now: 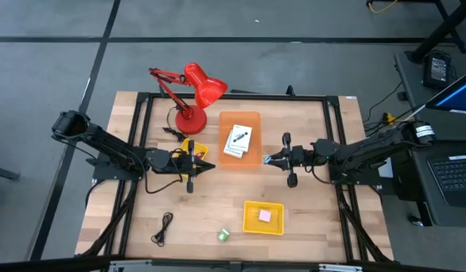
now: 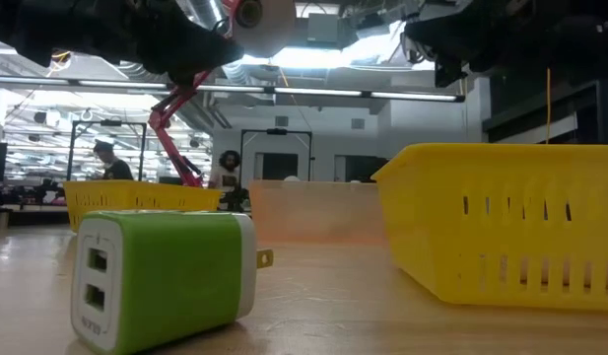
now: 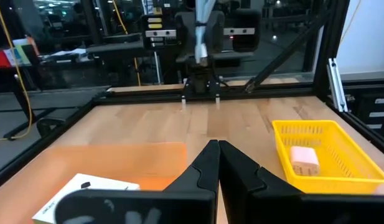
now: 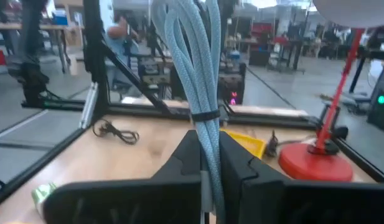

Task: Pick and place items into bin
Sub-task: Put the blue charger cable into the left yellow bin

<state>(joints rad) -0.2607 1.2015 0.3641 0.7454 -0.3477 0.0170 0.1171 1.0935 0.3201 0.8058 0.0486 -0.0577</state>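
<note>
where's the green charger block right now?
In the high view the green charger block lies on the table near its front edge, just left of the yellow basket and right of the black cord, far from both arms.

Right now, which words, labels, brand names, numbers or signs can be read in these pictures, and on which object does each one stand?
No text can be read.
White rectangular box in the translucent orange plastic bin: black marks, too small to read.
Green and white plastic USB charger: tiny grey marks at the lower edge, too blurred to read.
Open laptop beside the table: screen and keys illegible.
</note>
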